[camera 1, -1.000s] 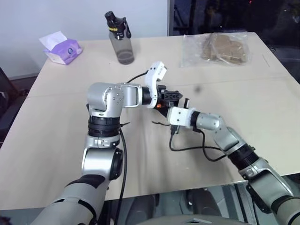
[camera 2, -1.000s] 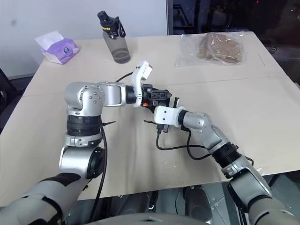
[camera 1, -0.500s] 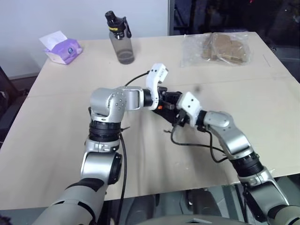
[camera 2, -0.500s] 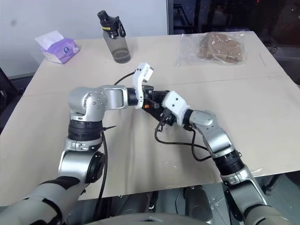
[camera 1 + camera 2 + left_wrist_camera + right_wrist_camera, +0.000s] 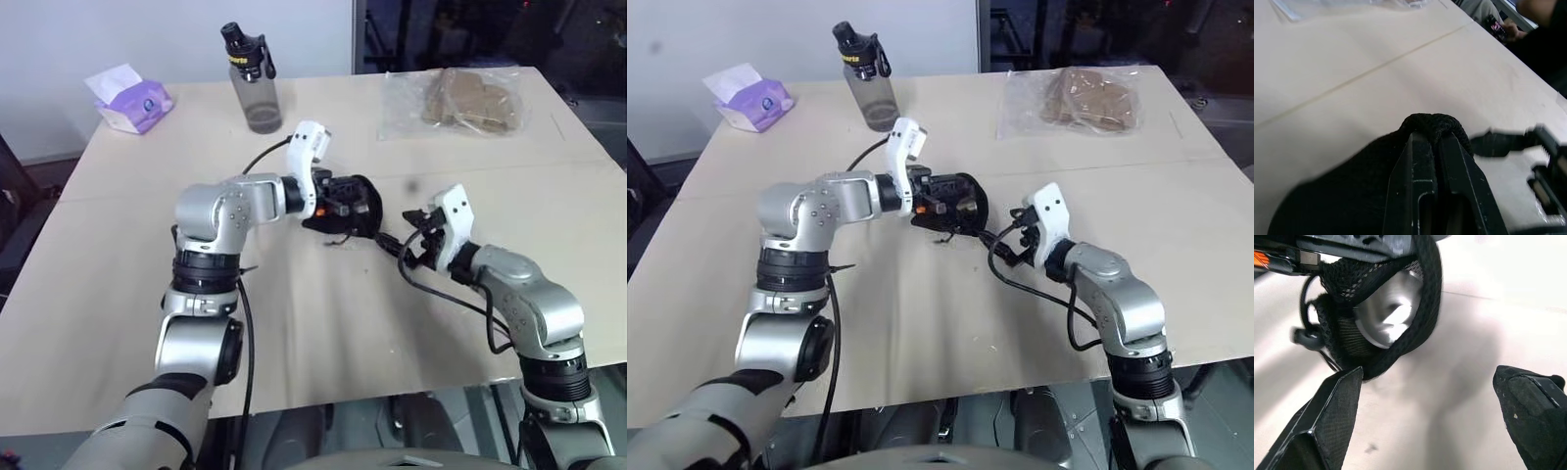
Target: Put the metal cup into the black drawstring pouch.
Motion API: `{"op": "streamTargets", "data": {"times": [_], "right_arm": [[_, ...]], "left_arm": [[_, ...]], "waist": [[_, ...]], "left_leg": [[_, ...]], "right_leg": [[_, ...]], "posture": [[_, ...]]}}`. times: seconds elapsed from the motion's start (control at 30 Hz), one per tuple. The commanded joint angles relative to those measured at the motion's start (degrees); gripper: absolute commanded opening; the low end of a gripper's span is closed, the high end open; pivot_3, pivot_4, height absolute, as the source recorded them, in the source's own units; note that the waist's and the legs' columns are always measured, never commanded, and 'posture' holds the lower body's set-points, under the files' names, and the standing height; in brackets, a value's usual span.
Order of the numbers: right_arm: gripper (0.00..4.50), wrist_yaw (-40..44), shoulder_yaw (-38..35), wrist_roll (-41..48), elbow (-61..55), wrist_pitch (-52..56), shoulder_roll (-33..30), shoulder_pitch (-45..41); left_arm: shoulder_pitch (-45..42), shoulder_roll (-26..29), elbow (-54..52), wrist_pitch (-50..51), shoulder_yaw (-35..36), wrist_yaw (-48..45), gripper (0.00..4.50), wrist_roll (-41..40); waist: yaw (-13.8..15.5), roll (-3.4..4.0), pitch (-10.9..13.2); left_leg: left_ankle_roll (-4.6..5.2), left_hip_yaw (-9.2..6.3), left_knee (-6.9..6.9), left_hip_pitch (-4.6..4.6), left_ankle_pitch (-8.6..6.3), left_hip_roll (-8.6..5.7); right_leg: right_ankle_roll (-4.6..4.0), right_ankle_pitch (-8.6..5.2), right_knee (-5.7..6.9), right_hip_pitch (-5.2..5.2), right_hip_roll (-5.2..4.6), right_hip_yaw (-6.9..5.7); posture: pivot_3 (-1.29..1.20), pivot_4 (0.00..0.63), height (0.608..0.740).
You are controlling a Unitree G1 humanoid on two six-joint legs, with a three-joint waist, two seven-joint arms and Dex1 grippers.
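Nearest, the right gripper (image 5: 419,238) hangs over the middle of the tan table (image 5: 118,274), its two black fingers spread wide with nothing between them. It points toward the black drawstring pouch (image 5: 355,208) and one finger tip reaches right to its edge. A black cable loops from its wrist across the board.

Just beyond, the left gripper (image 5: 1436,147) has its fingers pressed together on the rim of the pouch, pinching a fold of the black fabric at the mouth. The pouch hangs from that grip just above or on the table; which, cannot be told. Its mouth gapes toward the right gripper. In the right wrist view the metal cup (image 5: 1388,313) sits inside the pouch, its shiny silver surface showing through the open mouth, ringed by the mesh-like black cloth. A thin dark cord (image 5: 1310,335) dangles from the pouch's edge beside the opening.

Farther back, a seam runs across the table. Beyond it, a grey translucent water bottle (image 5: 254,80) with a black cap stands upright near the far edge. To its left lies a purple tissue pack (image 5: 130,100) with a white sheet poking out. At the far right, a clear plastic bag (image 5: 456,102) with brown contents lies flat, well apart from both grippers.
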Motion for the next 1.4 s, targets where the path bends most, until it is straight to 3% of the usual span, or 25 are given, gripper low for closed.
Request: {"op": "streamTargets", "data": {"times": [0.03, 0.23, 0.43, 0.57, 0.63, 0.7, 0.73, 0.77, 0.93, 1.07, 1.1, 1.2, 1.3, 1.4], "right_arm": [[4.43, 0.4, 3.1, 1.3, -1.8, 0.0, 0.0, 1.5], [4.43, -0.4, 5.5, 2.7, 4.1, -1.9, 6.2, -0.6], [4.43, -3.6, 7.3, -1.6, 17.5, -10.6, 12.4, -7.2], [2.91, -4.8, 6.5, -3.3, 21.5, -14.4, 13.2, -7.9], [1.67, -4.7, 6.5, -3.3, 21.0, -14.7, 12.7, -7.5], [1.04, -4.7, 6.2, -3.1, 18.8, -14.1, 11.6, -6.7], [0.48, -4.8, 5.9, -2.9, 17.0, -13.4, 10.8, -6.2], [0.06, -4.9, 5.7, -2.8, 14.6, -12.4, 9.5, -5.7], [0.06, -5.3, 4.3, -2.1, -1.8, -3.2, -0.2, -5.3], [0.06, -2.5, 2.7, -1.8, -14.6, 7.7, -15.8, -9.4], [0.0, -1.7, 2.2, -1.7, -16.5, 10.1, -20.1, -10.9], [0.0, 2.9, 2.6, -4.4, -18.4, 12.4, -36.7, -17.0], [0.0, 4.8, 3.5, -4.3, -17.8, 12.3, -42.6, -20.2], [0.0, 6.5, 3.7, -4.3, -17.9, 12.1, -45.1, -22.8]], "left_arm": [[-2.1, 0.6, 0.3, -1.2, 1.5, 0.7, 0.0, 0.1], [-3.2, 0.0, 1.5, -2.1, 1.3, 2.6, 0.0, 0.7], [-3.9, -1.0, 2.8, -3.1, 1.3, 4.0, 0.0, 1.4], [-4.0, -1.1, 2.9, -3.7, 1.3, 4.2, 0.0, 1.5], [-4.2, -1.1, 3.2, -3.9, 1.6, 4.5, 0.0, 1.4], [-4.1, -1.1, 3.3, -4.3, 1.6, 4.6, 0.0, 1.5], [-4.0, -1.1, 3.3, -4.5, 1.6, 4.7, 0.0, 1.4], [-3.8, -1.1, 3.2, -4.7, 1.5, 4.7, 0.0, 1.4], [-1.1, -1.7, 2.1, -10.8, 0.8, 1.6, 0.0, 1.3], [0.2, -0.6, 2.4, -13.0, -0.9, -5.0, 0.0, -0.2], [0.5, -0.2, 1.8, -14.5, -1.7, -6.8, 0.58, 0.3], [0.0, -0.7, 0.1, -20.7, -4.3, -11.7, 1.63, 1.4], [-0.2, -0.8, -1.6, -23.4, -6.6, -16.1, 3.08, 1.1], [-1.4, -3.0, -2.5, -26.1, -9.2, -17.9, 3.08, 1.8]], "waist": [[0.0, 0.0, 0.0], [-0.2, 0.0, 0.0], [-0.2, 0.0, 0.0], [-0.2, 0.0, 0.0], [-0.2, 0.0, 0.0], [-0.2, 0.0, 0.0], [-0.2, 0.0, 0.0], [-0.2, 0.0, 0.0], [-0.1, 0.01, 0.0], [-0.1, 0.01, 0.0], [-0.1, 0.01, 0.0], [0.2, 0.19, 0.1], [0.2, 0.13, 0.1], [0.2, 0.14, 0.1]], "left_leg": [[0.0, 0.0, 0.0, 0.0, 0.0, 0.0], [0.0, 0.05, 0.02, 0.05, 0.0, 0.0], [-0.01, 0.08, 0.03, 0.08, 0.0, -0.01], [-0.02, 0.07, 0.02, 0.05, 0.01, -0.01], [-0.02, 0.07, 0.03, 0.0, 0.01, -0.03], [-0.02, 0.07, 0.03, 0.0, 0.01, -0.03], [-0.02, 0.06, 0.03, 0.0, 0.01, -0.03], [-0.02, 0.05, 0.03, 0.0, 0.01, -0.03], [-0.01, 0.08, 0.04, -0.02, 0.01, -0.03], [-0.01, 0.07, 0.05, -0.11, 0.0, -0.03], [0.01, 0.09, 0.05, -0.11, 0.0, -0.04], [0.16, 0.21, 0.11, -0.26, -0.09, -0.07], [0.2, 0.19, 0.14, -0.4, -0.11, 0.0], [0.16, 0.24, 0.14, -0.47, -0.08, 0.05]], "right_leg": [[0.0, 0.0, 0.0, 0.0, 0.0, 0.0], [0.0, 0.0, 0.08, -0.01, 0.0, 0.05], [0.0, 0.0, 0.14, -0.01, 0.0, 0.08], [0.0, 0.0, 0.17, -0.09, 0.0, 0.08], [0.0, 0.0, 0.15, -0.1, -0.02, 0.08], [0.01, 0.0, 0.14, -0.1, -0.02, 0.08], [0.0, 0.0, 0.14, -0.1, -0.02, 0.08], [0.0, 0.0, 0.15, -0.11, -0.02, 0.07], [0.01, 0.0, 0.16, -0.13, -0.02, 0.08], [0.01, 0.0, 0.14, -0.19, -0.02, 0.07], [0.01, 0.0, 0.12, -0.18, -0.02, 0.06], [0.01, -0.01, 0.05, -0.19, -0.05, -0.06], [0.01, -0.01, -0.11, -0.18, -0.02, -0.24], [0.01, -0.01, -0.2, -0.18, -0.02, -0.23]], "posture": [[0.0, 0.15, 0.74], [0.0, 0.15, 0.74], [0.0, 0.15, 0.74], [0.0, 0.15, 0.74], [0.0, 0.15, 0.74], [0.0, 0.15, 0.74], [0.0, 0.15, 0.74], [0.0, 0.15, 0.74], [0.0, 0.15, 0.74], [0.0, 0.15, 0.74], [0.0, 0.15, 0.74], [0.0, 0.15, 0.74], [0.0, 0.15, 0.74], [0.0, 0.15, 0.74]]}}
